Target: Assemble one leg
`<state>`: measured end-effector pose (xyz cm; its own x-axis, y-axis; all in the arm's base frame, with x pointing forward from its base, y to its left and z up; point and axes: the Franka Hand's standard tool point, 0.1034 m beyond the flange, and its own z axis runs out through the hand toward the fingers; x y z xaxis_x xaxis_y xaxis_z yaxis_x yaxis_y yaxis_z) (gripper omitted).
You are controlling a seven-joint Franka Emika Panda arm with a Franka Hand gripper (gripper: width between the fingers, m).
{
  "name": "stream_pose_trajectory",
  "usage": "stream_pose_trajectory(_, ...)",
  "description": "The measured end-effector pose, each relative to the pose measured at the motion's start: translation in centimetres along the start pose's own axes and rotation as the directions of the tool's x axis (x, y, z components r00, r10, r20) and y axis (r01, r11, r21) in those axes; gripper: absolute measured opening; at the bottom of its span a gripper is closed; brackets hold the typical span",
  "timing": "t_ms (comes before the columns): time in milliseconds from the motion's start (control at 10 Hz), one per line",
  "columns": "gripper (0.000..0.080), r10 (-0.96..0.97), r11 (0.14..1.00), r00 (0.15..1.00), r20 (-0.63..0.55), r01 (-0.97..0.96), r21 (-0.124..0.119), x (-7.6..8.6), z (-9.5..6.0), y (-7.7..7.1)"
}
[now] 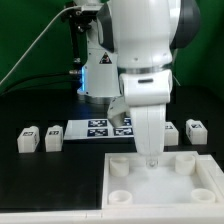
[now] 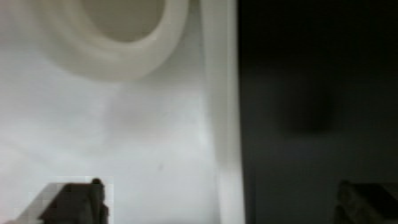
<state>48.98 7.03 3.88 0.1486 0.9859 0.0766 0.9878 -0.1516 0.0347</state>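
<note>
Lying directly beneath the fingers (image 2: 71, 203) is the tray (image 1: 150, 190). Its flat floor and one raised edge fill half the wrist view, and a round socket (image 2: 125, 20) sits just ahead of the tips. Beyond the fingers, on the far side from the exterior camera, lies the marker board (image 1: 100, 128), partly hidden by the arm.

The nearest leg (image 1: 171, 132) lies on its side on the table (image 1: 40, 170), near the fingers on the exterior view's right. Of the other legs (image 1: 28, 138), one is farther right and two are close together on the exterior view's left.

The gripper (image 1: 150, 157) is low at the tray's rear edge. Its fingers are spread wide with nothing between them, one tip over the tray and the other over bare table. The wrist view is blurred, so contact with the tray cannot be confirmed.

Assessment: the step in hand appears to be fetching a leg.

Recommended:
- Rise clear of the tray's edge before moving sideways.
- Centre the leg between the fingers.
- Close on its flat sides and turn it upright.
- Leave its end free for the socket.
</note>
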Motion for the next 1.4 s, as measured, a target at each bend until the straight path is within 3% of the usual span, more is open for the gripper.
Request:
stream_pose_trajectory(200,0.0649,0.219,0.976,0.976,-0.003,-0.219,-0.018,2.4,-1.9,-1.1)
stream_pose_trajectory(600,0.0649,0.621,0.783,0.783,-0.029,-0.621,-0.002,7.4,-2.2,-2.7)
stream_pose_trajectory(1000,0.0649,0.896,0.444,0.444,-0.025,-0.895,0.038,7.8,-2.0,-3.1)
stream_pose_trajectory(1100,0.0649,0.944,0.331,0.330,-0.011,-0.943,0.045,8.9,-1.6,-4.5)
stream_pose_trajectory(1300,0.0649,0.965,0.262,0.263,0.017,-0.964,0.044,9.6,-0.8,-6.7)
stream_pose_trajectory(1400,0.0649,0.959,0.278,0.279,0.037,-0.960,0.043,9.5,-0.9,-6.3)
